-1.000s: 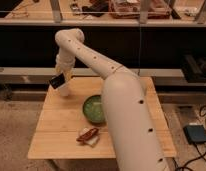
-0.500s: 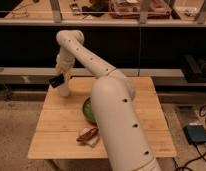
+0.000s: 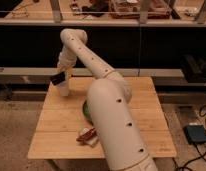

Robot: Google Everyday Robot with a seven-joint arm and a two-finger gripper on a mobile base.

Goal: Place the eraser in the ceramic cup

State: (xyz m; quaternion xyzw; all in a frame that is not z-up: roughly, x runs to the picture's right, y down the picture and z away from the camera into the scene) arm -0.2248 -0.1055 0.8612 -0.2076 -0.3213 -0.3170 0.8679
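Honestly, nothing here can be read, no text, labels, brand names or numbers anywhere. The red-brown and white packet (image 3: 88, 135) lying on the light wooden table (image 3: 56, 130) has some kind of print on it, but it's just blobs of colour, no letters I can make out. The white robot arm's gripper (image 3: 60, 80), over the table's far left part, is plain too, no markings on it.

Soft, blurry view. Overhead light brightens the wooden table (image 3: 56, 130) and white arm (image 3: 116, 115); the shelving behind stays dark. The gripper (image 3: 60, 80), far left over the table, is smeared.
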